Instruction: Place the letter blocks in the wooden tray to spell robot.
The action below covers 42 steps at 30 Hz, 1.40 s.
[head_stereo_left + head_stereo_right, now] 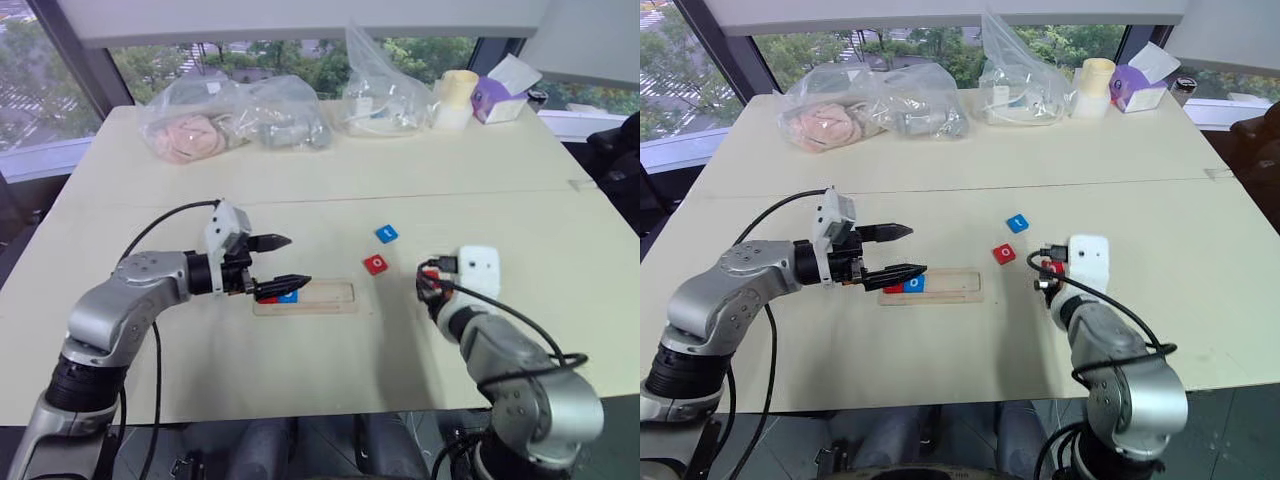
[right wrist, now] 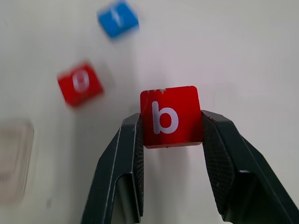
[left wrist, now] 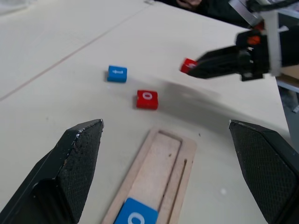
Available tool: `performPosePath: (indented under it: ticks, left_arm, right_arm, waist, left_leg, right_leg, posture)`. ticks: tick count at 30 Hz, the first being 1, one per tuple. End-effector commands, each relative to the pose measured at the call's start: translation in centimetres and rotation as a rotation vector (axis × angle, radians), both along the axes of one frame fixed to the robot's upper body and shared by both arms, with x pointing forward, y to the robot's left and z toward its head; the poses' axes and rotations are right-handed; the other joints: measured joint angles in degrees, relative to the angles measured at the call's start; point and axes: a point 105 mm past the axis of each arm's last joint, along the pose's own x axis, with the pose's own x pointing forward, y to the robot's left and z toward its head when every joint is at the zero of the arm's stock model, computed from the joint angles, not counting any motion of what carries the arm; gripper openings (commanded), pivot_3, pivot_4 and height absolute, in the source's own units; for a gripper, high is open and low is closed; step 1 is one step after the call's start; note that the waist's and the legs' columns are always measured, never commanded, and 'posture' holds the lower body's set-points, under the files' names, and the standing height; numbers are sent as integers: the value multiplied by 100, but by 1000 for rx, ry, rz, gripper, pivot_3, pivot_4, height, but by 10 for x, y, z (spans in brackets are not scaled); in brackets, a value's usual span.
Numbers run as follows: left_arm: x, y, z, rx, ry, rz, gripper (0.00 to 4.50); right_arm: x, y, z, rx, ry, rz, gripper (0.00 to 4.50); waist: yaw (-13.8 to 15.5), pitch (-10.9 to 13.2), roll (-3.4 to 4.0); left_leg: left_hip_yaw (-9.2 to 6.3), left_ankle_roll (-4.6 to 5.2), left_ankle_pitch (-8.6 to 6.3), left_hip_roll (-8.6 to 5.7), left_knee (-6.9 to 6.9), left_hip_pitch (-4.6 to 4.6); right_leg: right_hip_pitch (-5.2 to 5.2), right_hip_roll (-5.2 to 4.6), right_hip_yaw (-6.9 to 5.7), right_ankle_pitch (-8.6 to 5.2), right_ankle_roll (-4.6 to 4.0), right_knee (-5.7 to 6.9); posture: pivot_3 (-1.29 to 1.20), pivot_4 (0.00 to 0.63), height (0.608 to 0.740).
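One wooden tray [image 1: 305,298] long axis runs left-right; b block [image 2: 171,116] upright in right gripper [image 2: 171,140]

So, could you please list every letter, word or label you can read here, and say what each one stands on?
"b": white, on the red block held in the right claw.
"o": white, on the loose red block on the table.
"t": white, on the loose blue block.
"o": partly cut off, on the blue block in the wooden tray.
Red block in the tray: letter hidden.
Purple box: unreadable.
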Motion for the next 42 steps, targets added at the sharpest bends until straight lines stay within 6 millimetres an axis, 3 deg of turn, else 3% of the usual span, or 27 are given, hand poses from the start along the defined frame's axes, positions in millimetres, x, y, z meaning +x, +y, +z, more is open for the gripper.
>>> performPosePath:
  ticks: [1,12,18,19,20,24,27,30,34,37,42]
  left_arm:
    - [-2,-5,6,5,-44,-42,4500]
    - [2,-9,5,22,-49,-41,4500]
    - [1,-7,6,26,-58,-27,4500]
    - [1,-6,6,29,-58,-26,4500]
    - [0,-6,6,31,-59,-26,4500]
    - [-9,1,8,71,-50,-66,4500]
    - [-21,8,9,130,-41,-128,4500]
    - [-33,10,11,175,-32,-193,4500]
    - [-46,11,11,215,-16,-251,4500]
    - [-57,15,5,288,-6,-281,4500]
    - [-61,19,2,290,9,-236,4500]
  right_arm:
    - [-9,10,7,31,-32,25,1147]
    - [-16,26,-18,135,84,30,1147]
    - [-12,32,-16,127,75,99,4186]
    - [-10,31,-13,123,60,109,4407]
    - [-10,30,-10,121,50,114,4407]
    - [12,11,35,26,-185,232,4407]
    - [10,7,54,-20,-285,515,4407]
    - [-6,1,47,-73,-250,797,4407]
    - [-6,-15,37,-117,-232,925,4407]
    - [-7,-31,14,-209,-163,1063,4407]
    - [6,-43,-2,-273,-165,1146,4407]
  waist:
    - [-3,0,0]
    - [-4,0,0]
    - [-1,0,0]
    - [0,0,0]
    - [-1,0,0]
    - [-18,4,4]
    - [2,5,2]
    - [29,8,-4]
    - [-8,10,-7]
    - [-16,10,-8]
    - [13,12,-10]
  left_leg:
    - [1,0,0,0,0,0]
    - [3,-1,-1,-1,-5,-3]
    - [3,-1,-1,-1,-7,-5]
    - [3,-1,-1,-1,-7,-5]
    - [2,-1,-1,-1,-8,-6]
    - [8,-1,-1,-1,-5,-20]
    - [11,-1,-1,-1,-2,-25]
    - [29,6,-5,-4,-8,-32]
    - [45,15,-11,-2,-5,-32]
    - [50,15,-11,0,6,-28]
    - [54,14,-12,8,18,-24]
  right_leg:
    - [0,-1,0,0,0,-1]
    - [-5,-4,1,0,0,-5]
    - [-6,-5,1,-1,0,-7]
    - [-6,-5,1,-1,0,-8]
    - [-7,-5,1,-1,0,-9]
    - [-18,-5,2,0,1,-12]
    - [-19,-5,1,1,2,-17]
    - [-11,-9,-4,-11,17,-28]
    - [-12,-17,1,-12,20,-28]
    - [-9,-17,12,-10,18,-27]
    - [2,-32,9,-8,15,-27]
  posture:
    - [0,150,740]
    - [0,150,740]
    - [0,150,740]
    - [0,150,740]
    - [0,150,740]
    - [0,150,740]
    - [0,150,740]
    - [0,150,740]
    - [0,150,740]
    - [0,150,740]
    - [0,150,740]
